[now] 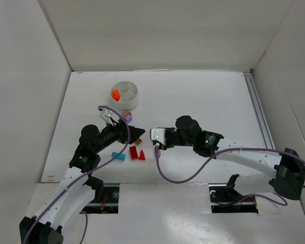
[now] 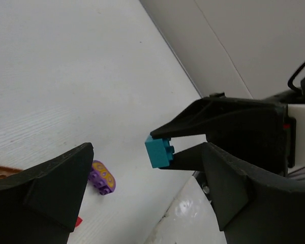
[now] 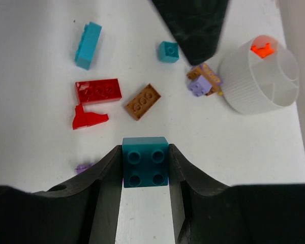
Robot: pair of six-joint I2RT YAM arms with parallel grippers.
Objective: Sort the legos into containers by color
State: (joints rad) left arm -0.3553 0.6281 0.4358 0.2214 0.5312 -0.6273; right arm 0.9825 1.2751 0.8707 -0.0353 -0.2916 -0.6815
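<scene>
My right gripper (image 3: pixel 145 152) is shut on a dark teal two-by-two lego (image 3: pixel 145 161), held above the table; the same lego (image 2: pixel 159 151) shows in the left wrist view. My left gripper (image 2: pixel 147 157) is open, nothing held, its jaws either side of that lego and apart from it. From above, the left gripper (image 1: pixel 134 134) and right gripper (image 1: pixel 151 138) face each other with a small gap between. On the table lie a light blue brick (image 3: pixel 88 38), a small teal lego (image 3: pixel 169 51), two red legos (image 3: pixel 98 91), a brown plate (image 3: pixel 142 101) and a purple lego (image 3: pixel 200 85). The white divided dish (image 3: pixel 244 96) holds an orange lego (image 3: pixel 262 49).
White walls (image 1: pixel 30 76) box the table on three sides. A purple-and-yellow lego (image 2: pixel 102 177) lies under my left gripper. A small purple bit (image 3: pixel 82 168) sits beside my right fingers. Purple cables (image 1: pixel 183 178) trail from both arms. A metal rail (image 1: pixel 258 112) runs along the right edge.
</scene>
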